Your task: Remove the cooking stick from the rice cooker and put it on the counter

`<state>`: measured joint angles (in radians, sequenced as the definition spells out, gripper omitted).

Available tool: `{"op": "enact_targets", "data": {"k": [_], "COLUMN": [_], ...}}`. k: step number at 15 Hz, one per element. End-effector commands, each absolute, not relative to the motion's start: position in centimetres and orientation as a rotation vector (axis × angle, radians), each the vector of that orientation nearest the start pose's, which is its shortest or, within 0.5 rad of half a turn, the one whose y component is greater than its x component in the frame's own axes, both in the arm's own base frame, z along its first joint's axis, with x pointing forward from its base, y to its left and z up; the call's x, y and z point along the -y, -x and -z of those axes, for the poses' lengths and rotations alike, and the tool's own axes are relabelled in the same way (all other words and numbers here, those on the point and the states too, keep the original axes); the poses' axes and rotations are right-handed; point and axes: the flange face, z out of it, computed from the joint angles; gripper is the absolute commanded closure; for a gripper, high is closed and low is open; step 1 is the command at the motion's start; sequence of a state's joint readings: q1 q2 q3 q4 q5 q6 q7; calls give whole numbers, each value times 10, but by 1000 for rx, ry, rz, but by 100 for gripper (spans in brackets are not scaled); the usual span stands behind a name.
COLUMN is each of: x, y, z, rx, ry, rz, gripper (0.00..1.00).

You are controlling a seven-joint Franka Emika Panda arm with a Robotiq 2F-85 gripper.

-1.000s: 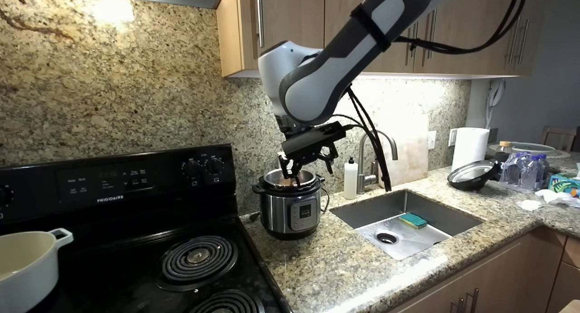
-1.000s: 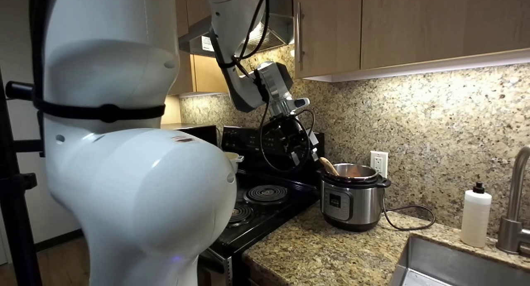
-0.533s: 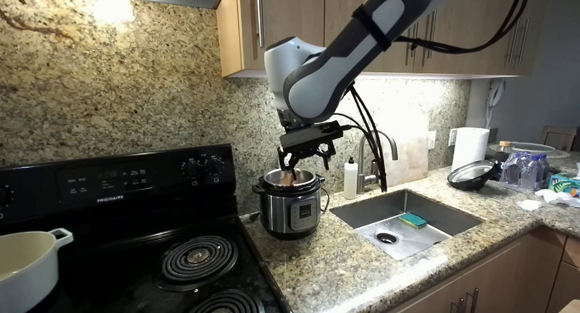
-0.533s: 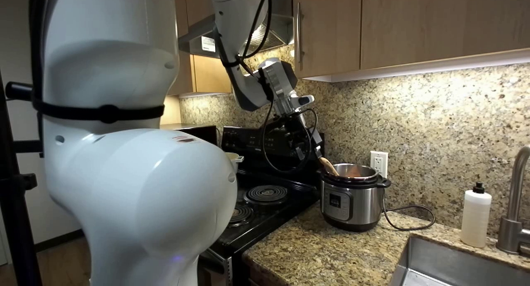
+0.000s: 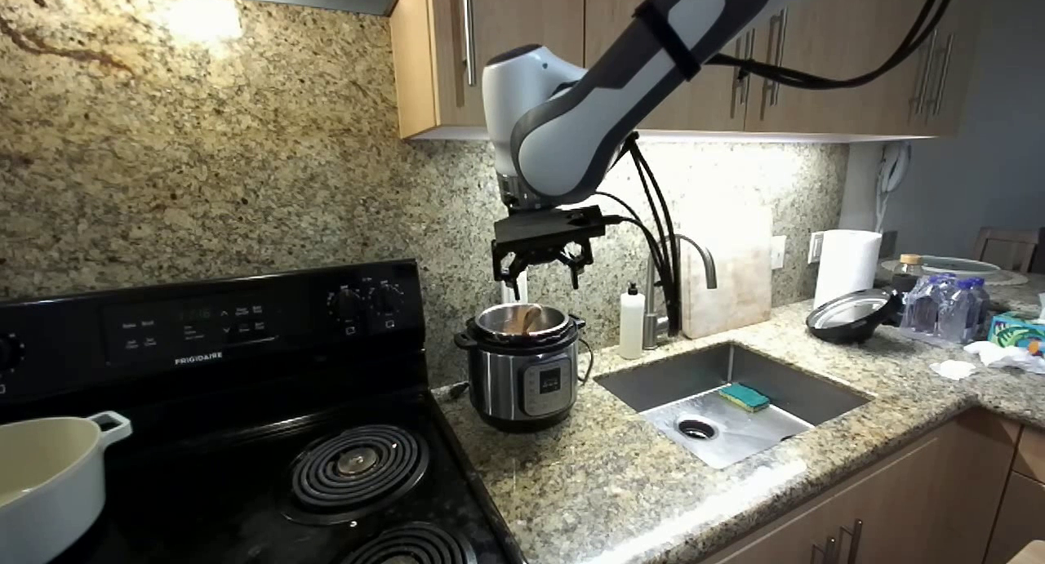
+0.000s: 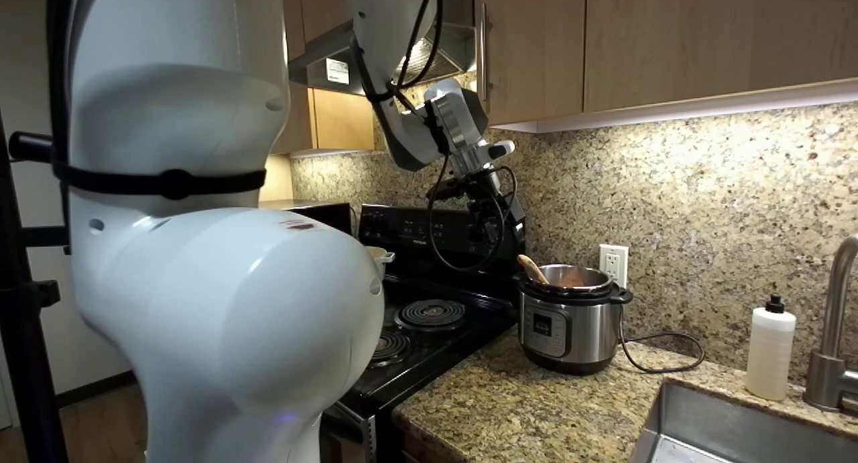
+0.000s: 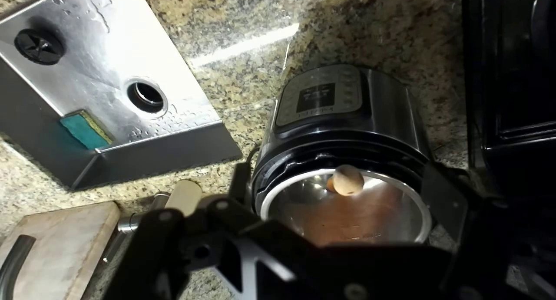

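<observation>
1. The cooking stick leans in the rice cooker, its upper end poking out toward the panel.
2. The jaws hang above it, well apart and holding nothing.
3. The step in hand looks like the grasp: lower with that end centred between them, tilting to match its slant.
4. Closing on the protruding wood, clear of the rice cooker's edge, should avoid a bump.
5. Draw it out along the slant, then lay it on the counter, away from the sink.

The rice cooker partly hides the cooking stick.
</observation>
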<state>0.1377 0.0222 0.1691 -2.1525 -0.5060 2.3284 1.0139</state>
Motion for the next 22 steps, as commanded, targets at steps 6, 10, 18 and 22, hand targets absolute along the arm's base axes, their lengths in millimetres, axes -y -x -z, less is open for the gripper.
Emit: {"op": "enact_targets", "data": {"k": [6, 10, 18, 22], "x": [-150, -168, -164, -146], "y": [-532, -518, -513, -535], "z": [-428, -364, -333, -339], "rx": [-742, -793, -847, -797], "ry": [3165, 3062, 2972, 2910], "rz": [743, 699, 1064, 1233], "gripper": [0, 0, 0, 0]}}
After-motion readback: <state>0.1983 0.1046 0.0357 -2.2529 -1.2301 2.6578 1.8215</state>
